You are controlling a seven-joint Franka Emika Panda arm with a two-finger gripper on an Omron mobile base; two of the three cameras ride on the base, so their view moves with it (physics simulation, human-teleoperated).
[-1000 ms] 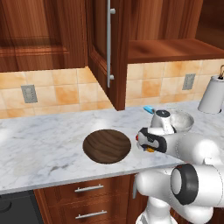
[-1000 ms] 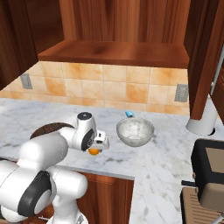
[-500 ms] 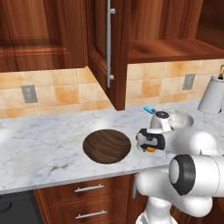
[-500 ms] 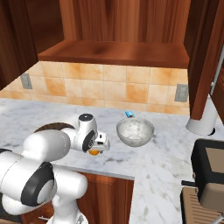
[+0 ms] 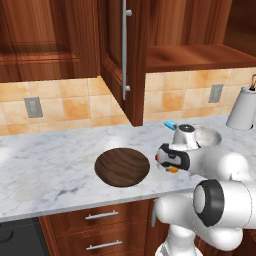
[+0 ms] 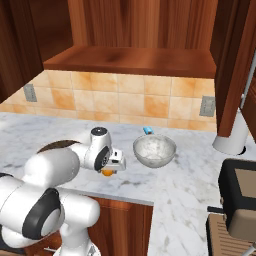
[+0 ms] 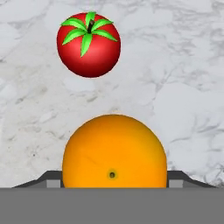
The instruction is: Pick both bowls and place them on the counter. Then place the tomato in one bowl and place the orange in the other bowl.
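Looking down my gripper point(image 7: 113, 186): fingers flank the orange point(image 7: 114, 152), apparently gripping it; tomato point(image 7: 89, 45) sits just beyond the orange on the counter point(image 7: 183, 87).

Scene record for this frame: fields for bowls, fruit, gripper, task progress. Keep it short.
wooden bowl: on the counter, empty
marbled bowl: on the counter, empty
orange: between the fingertips, low over the counter
tomato: on the counter just beyond the orange, apart from it
gripper: around the orange, between the two bowls; grasp cannot be confirmed
progress: both bowls placed; neither fruit in a bowl yet
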